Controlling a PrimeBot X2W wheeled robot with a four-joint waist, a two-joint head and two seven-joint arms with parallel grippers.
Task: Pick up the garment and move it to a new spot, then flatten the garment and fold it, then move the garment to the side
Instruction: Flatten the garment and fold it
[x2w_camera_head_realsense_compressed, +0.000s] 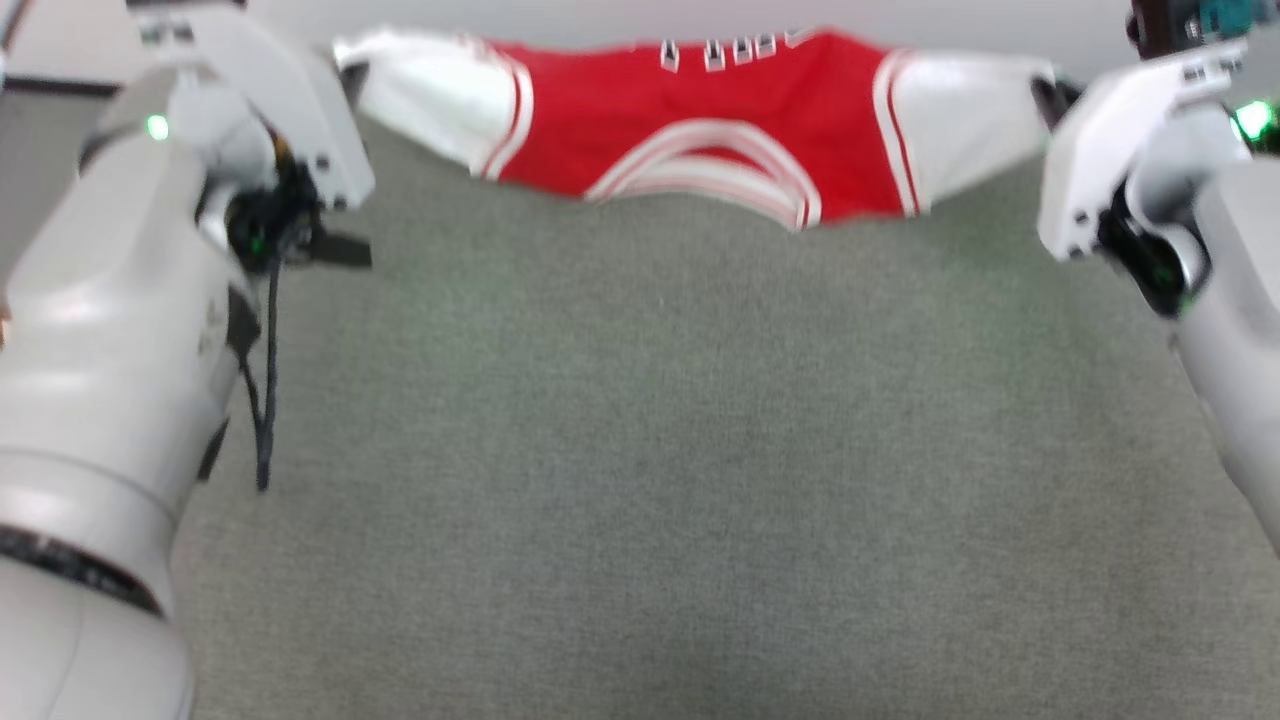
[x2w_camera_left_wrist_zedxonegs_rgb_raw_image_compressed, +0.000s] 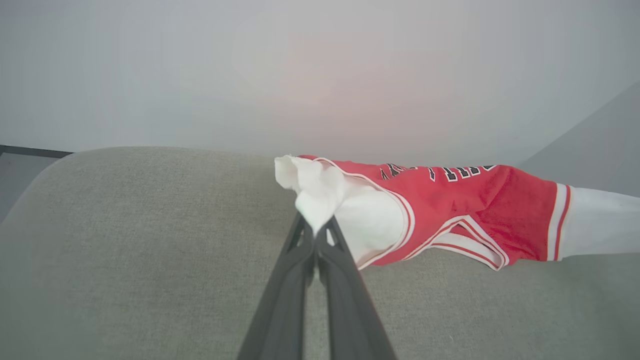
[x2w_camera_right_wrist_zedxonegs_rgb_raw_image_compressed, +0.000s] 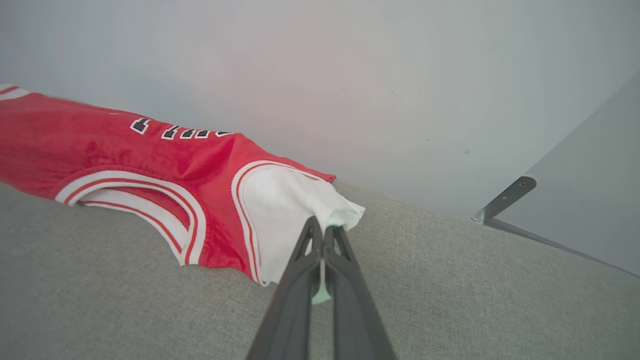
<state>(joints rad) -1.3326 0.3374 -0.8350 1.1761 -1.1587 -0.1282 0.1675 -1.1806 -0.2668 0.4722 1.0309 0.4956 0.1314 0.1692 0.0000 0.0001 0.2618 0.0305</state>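
**A:** The garment (x2w_camera_head_realsense_compressed: 700, 110), a red jersey-style shirt with white short sleeves: where is it?

**B:** Over the far part of the broad grey cloth-covered desk (x2w_camera_head_realsense_compressed: 640, 450), strung sideways between the two arms. Whether its sagging middle brushes the cloth, I cannot tell.

**A:** Why hold it that way?

**B:** I'd judge that a pull at both ends draws out creases, so it can go down flat for folding. The knit looks soft and limp.

**A:** And the tools?

**B:** The left tool (x2w_camera_left_wrist_zedxonegs_rgb_raw_image_compressed: 316, 232), two long dark fingers, is clamped on the bunched left sleeve (x2w_camera_left_wrist_zedxonegs_rgb_raw_image_compressed: 350, 215). The right tool (x2w_camera_right_wrist_zedxonegs_rgb_raw_image_compressed: 323, 235) pinches the right sleeve (x2w_camera_right_wrist_zedxonegs_rgb_raw_image_compressed: 285, 210) at its cuff.

**A:** Anything finer?

**B:** A curved red-white striped neck trim (x2w_camera_head_realsense_compressed: 710, 165), and small black, white-outlined lettering (x2w_camera_head_realsense_compressed: 730, 50), too blurred to read.
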